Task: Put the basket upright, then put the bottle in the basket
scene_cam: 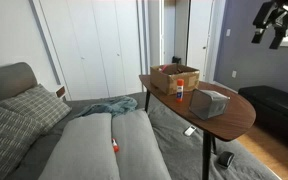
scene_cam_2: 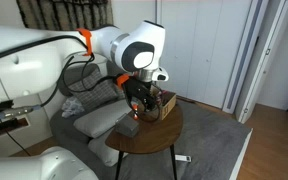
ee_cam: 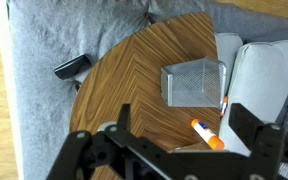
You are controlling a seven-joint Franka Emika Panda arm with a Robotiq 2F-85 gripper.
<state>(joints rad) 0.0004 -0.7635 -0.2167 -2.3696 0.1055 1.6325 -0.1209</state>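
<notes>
Surface: an oval wooden table (ee_cam: 134, 80) with a herringbone grain, standing on grey carpet (ee_cam: 44, 100).
Room: in an exterior view a grey couch (scene_cam: 94, 145) fills the lower left, with white doors behind it. A brown box (scene_cam: 174, 78) sits on the far part of the table.
Floor: a small black object (ee_cam: 72, 67) lies on the carpet, upper left of the wrist view.
Basket: the basket (ee_cam: 194, 82) lies on its side on the table, right of centre in the wrist view. Its long axis runs across the frame, and the wider end seems to face right, toward the couch.
Bottle: the bottle (ee_cam: 208, 134) stands upright on the table just below the basket and apart from it. In the wrist view its long axis appears to run diagonally from upper left to lower right, with the orange end at lower right.
Gripper: the gripper (ee_cam: 178, 106) hangs high above the table, its fingers spread wide and holding nothing.
</notes>
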